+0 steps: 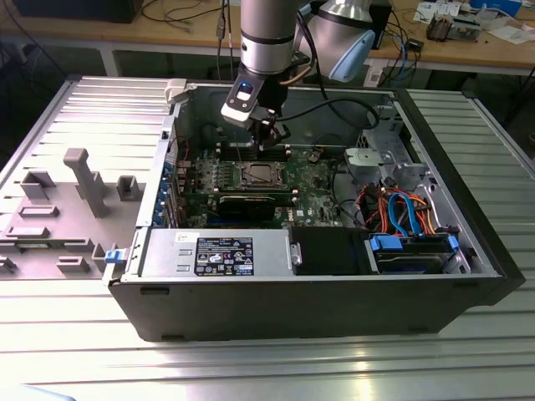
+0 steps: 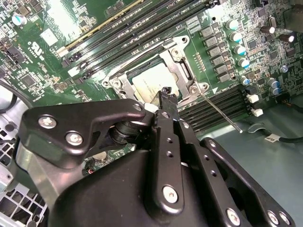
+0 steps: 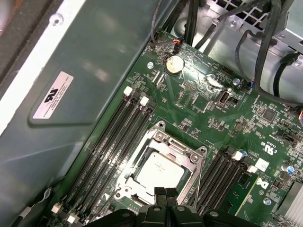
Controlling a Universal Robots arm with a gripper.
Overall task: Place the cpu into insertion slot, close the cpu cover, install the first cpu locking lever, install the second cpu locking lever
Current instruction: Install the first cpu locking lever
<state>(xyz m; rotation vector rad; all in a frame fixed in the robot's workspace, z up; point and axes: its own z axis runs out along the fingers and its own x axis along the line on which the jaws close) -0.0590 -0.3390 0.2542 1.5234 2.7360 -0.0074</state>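
The cpu [image 3: 158,170] lies flat in its socket on the green board, silver top up, and appears again in the second wrist view [image 2: 150,81] and the exterior view [image 1: 257,174]. The cpu cover [image 3: 182,150], a thin silver frame, lies down around the chip in both wrist views [image 2: 182,64]. A thin wire locking lever [image 2: 221,113] juts out from one socket corner over the memory slots. My gripper [image 3: 165,193] hovers just above the socket's edge with its black fingers pressed together and nothing between them; the exterior view shows it [image 1: 269,147] just behind the socket.
Black memory slots [image 3: 106,142] flank the socket on both sides. A round coin battery [image 3: 173,65] sits farther along the board. The case wall [image 3: 71,94] rises close beside the slots. Cables and drive bays [image 1: 401,213] crowd the exterior view's right.
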